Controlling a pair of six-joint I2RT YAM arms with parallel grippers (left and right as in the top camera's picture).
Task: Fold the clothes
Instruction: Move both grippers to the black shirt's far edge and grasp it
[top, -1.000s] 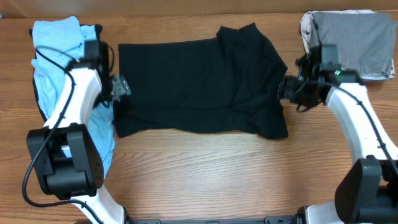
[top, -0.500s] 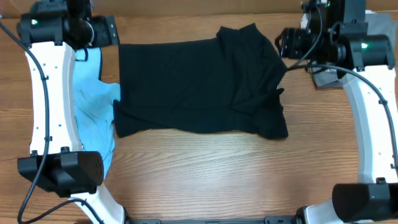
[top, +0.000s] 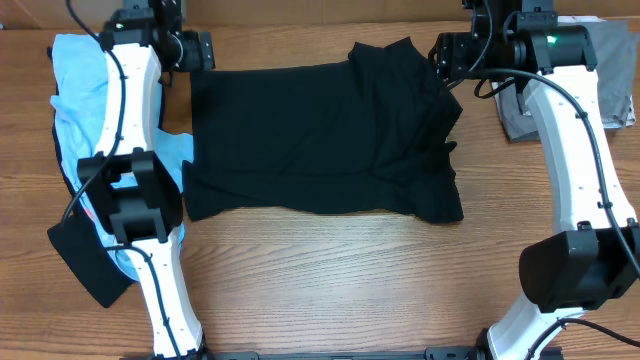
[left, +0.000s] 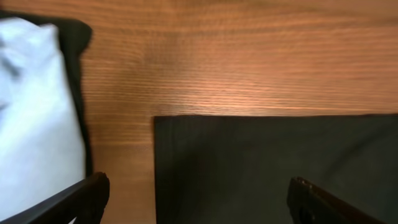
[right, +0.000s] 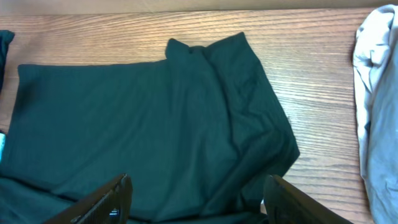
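Note:
The clothes being worked on are a black T-shirt (top: 320, 140), spread partly folded across the middle of the table, with its bunched sleeve end to the right. My left gripper (top: 192, 50) hovers open over the shirt's far left corner (left: 267, 168); its dark fingertips (left: 84, 198) have nothing between them. My right gripper (top: 447, 56) is open above the shirt's far right part (right: 155, 118), which shows between its fingers (right: 109, 198). Neither gripper holds cloth.
A light blue garment (top: 75, 85) lies along the left side under the left arm, with a black piece (top: 85, 258) by its near end. A grey garment (top: 610, 70) on off-white cloth (right: 373, 106) sits at the far right corner.
Both arms have left the shirt's left and right edges and swung to its far corners. Both grippers have opened a little wider.

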